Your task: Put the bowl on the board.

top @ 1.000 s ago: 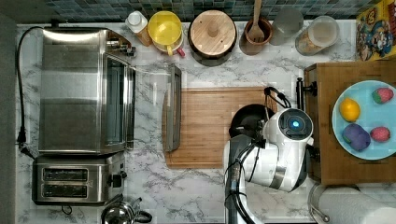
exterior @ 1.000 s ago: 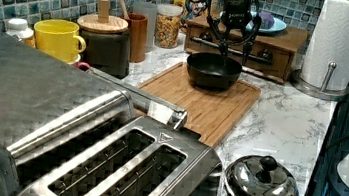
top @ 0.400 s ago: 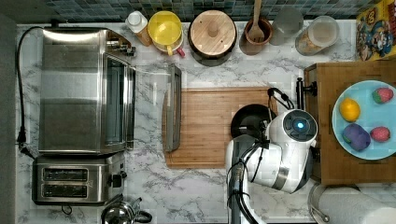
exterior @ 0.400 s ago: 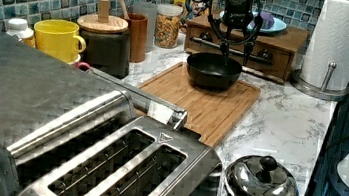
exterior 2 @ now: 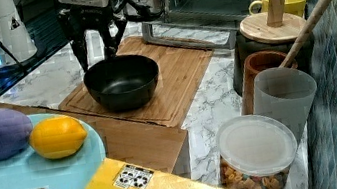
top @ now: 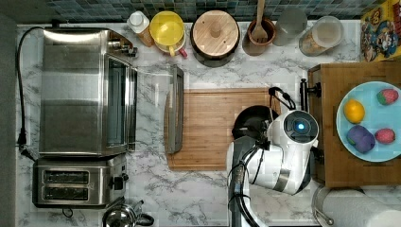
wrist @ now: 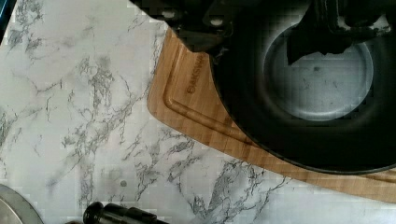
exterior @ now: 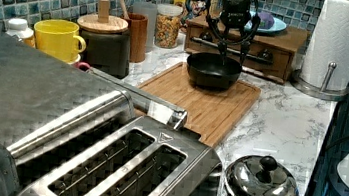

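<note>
Bowl: black bowl [exterior 2: 123, 87] sits on the board [exterior: 201, 104], toward the top view's right end.
Fingers: gripper [exterior 2: 97, 48] fingers spread, straddling the rim, one inside.
Hidden: arm covers part of bowl from above.
Worktop: marble [top: 198, 189].

bowl [top: 253, 118]: in the top view its right side is hidden under the white arm [top: 283, 151]; in the wrist view its rim runs off the picture's edge.
board [top: 208, 127]: in the top view its lower right corner is covered by the arm.
claw [exterior: 232, 47]: in the left view, fingertips stand at the bowl's far rim; contact cannot be told.
cereal box [top: 383, 28]: cut off by the top view's right edge.
paper towel roll [top: 364, 210]: cut by the top view's lower edge.
</note>
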Tool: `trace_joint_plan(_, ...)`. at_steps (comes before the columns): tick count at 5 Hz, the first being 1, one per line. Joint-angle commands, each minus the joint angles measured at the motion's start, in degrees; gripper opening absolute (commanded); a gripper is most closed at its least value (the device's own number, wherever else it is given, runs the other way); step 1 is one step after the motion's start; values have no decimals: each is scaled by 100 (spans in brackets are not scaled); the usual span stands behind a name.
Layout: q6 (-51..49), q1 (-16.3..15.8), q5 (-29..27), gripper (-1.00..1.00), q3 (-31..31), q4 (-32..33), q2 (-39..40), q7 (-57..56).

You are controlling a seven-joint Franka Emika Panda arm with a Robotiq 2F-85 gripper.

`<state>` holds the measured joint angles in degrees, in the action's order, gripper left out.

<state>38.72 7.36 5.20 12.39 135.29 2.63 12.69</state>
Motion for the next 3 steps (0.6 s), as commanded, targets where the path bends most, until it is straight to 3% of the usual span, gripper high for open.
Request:
trace_joint_plan(1, -38, -14, -14, 0, -17, -134, -189, -145)
trace_joint_plan(2, -37, 110, -12, 0, -141, -135, -189, -143)
trace_joint_plan(3, -37, 23, -14, 0, -54, -136, -189, -144)
